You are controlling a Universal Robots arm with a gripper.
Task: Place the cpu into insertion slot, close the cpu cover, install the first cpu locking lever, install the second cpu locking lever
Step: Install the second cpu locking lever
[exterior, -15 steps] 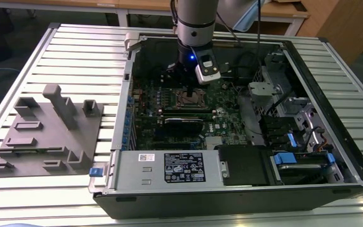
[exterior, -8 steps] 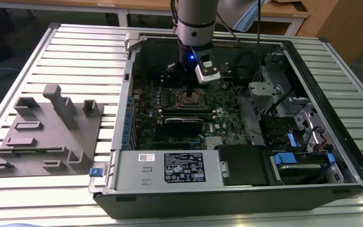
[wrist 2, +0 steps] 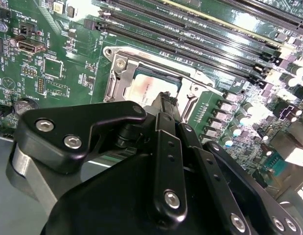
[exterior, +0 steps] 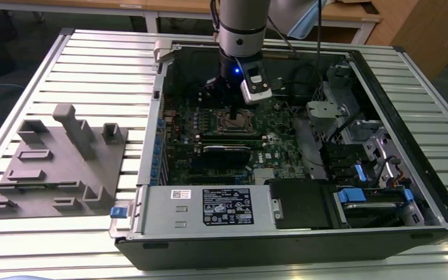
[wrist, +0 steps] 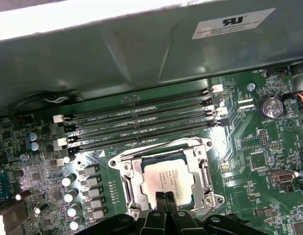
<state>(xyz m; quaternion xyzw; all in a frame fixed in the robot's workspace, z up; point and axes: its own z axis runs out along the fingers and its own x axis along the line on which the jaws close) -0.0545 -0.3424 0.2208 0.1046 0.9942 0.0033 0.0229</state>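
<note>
One gripper (wrist: 165, 201), fingers pressed together, touching near edge of cpu (wrist: 166, 177) seated in insertion slot (wrist: 129, 178), lower centre of frame.

A lab or workshop: open computer case (exterior: 380, 151) on slatted metal bench (exterior: 91, 64).

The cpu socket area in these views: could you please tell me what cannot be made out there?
- Near edge of the cpu: hidden behind the tool in both wrist views.
- Whether the cpu cover is fully down: cannot tell in either wrist view.
- Locking levers: not distinguishable in the exterior view.
- Insertion slot detail: too small in the exterior view, partly behind the tool.
</note>
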